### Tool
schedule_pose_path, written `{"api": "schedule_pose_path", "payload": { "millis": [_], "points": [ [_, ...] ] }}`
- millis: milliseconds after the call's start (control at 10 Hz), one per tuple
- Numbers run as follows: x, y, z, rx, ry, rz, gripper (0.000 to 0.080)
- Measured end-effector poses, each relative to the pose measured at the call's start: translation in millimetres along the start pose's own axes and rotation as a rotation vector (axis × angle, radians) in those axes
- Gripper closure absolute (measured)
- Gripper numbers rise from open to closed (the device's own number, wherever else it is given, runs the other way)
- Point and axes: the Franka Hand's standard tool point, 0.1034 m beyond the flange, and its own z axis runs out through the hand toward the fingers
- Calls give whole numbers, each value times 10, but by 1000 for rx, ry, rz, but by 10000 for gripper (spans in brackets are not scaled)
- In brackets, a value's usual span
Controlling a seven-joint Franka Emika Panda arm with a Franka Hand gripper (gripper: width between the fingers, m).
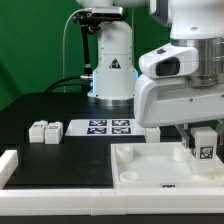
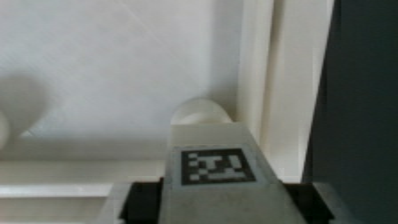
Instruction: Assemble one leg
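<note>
I find no words, brand names or numbers that I can read. The one sign is a dark warning triangle [image 1: 114, 66] on the white arm base [image 1: 112, 45], at twelve o'clock from the marker board [image 1: 108, 127]; its symbol is too small to tell. The board carries several black-and-white square tags. The leg [image 2: 217, 140] clamped in my gripper [image 2: 217, 200] bears one such tag, at four o'clock from the board. The loose legs [image 1: 46, 130], at nine o'clock, show small tags.
</note>
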Motion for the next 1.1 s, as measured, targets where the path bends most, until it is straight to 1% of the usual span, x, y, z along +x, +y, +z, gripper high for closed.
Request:
{"api": "schedule_pose_path", "payload": {
  "millis": [200, 400, 500, 600, 700, 800, 900, 1000, 1100],
  "points": [
    [0, 0, 0, 0, 0, 34, 508],
    [-1, -15, 2, 3, 0, 226, 508],
    [-2, -17, 2, 3, -1, 268, 508],
    [-3, -25, 3, 6, -2, 402, 508],
    [5, -17, 6, 20, 6, 554, 508],
    [8, -19, 7, 28, 5, 715, 506],
    [10, -31, 5, 33, 0, 921, 506],
    [12, -31, 5, 33, 0, 974, 506],
    [9, -37, 11, 35, -4, 1115, 506]
  ]
}}
